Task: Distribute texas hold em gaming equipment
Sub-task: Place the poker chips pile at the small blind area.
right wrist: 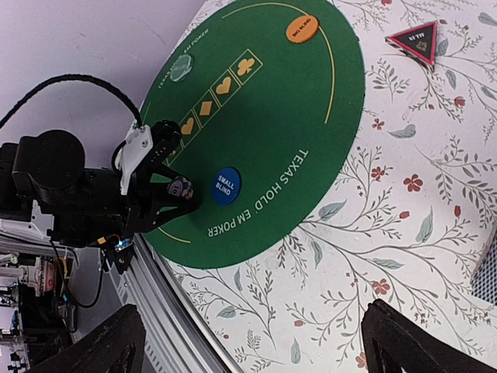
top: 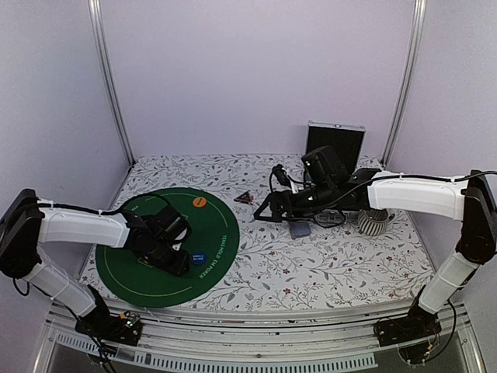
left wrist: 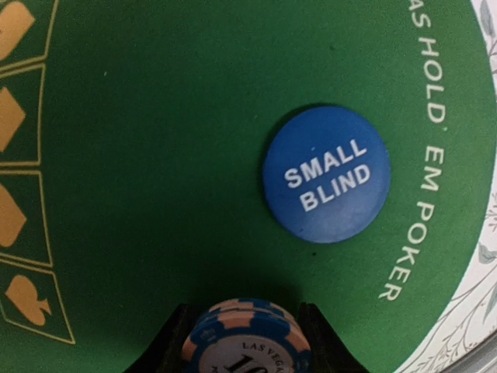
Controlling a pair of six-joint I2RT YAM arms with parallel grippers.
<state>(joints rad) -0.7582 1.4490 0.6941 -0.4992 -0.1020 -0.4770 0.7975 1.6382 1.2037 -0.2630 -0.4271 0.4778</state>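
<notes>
Poker chip (left wrist: 248,343) in left gripper (right wrist: 182,189)

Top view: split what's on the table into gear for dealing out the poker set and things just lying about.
For the job:
- blue Small Blind disc
- orange disc
- triangular marker
- poker chip
- grey-blue cards
- hinged case

Lying about:
- ribbed cup
</notes>
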